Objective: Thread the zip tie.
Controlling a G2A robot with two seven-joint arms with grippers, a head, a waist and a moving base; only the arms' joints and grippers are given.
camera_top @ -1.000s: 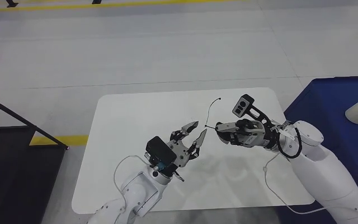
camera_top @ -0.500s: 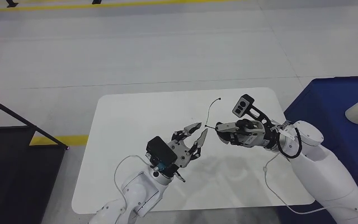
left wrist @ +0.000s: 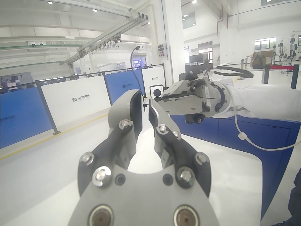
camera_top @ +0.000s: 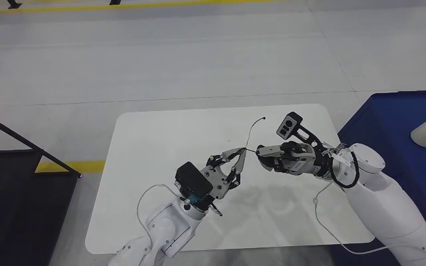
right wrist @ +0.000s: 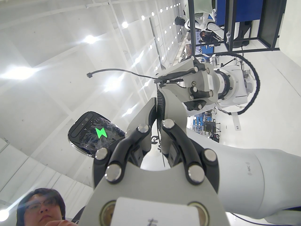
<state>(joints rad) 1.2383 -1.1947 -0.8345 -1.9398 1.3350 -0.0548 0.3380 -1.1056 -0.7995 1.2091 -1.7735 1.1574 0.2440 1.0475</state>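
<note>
The zip tie (camera_top: 247,134) and right claw (camera_top: 257,151) stand just ahead of the left claw (camera_top: 239,158).

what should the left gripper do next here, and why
Probably shut the left gripper on the zip tie. It stands between that gripper's pads, which are a narrow gap apart, while the right gripper is shut on it just beside them. Its head is free in the air, so a second grip would likely steady it for threading.

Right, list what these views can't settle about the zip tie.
Zip tie head opening: too small, all views.
Clamped stretch of tie: right wrist view, hidden inside the right pincer.
Whether the left pincer touches the tie: left wrist view, strip too thin.
</note>
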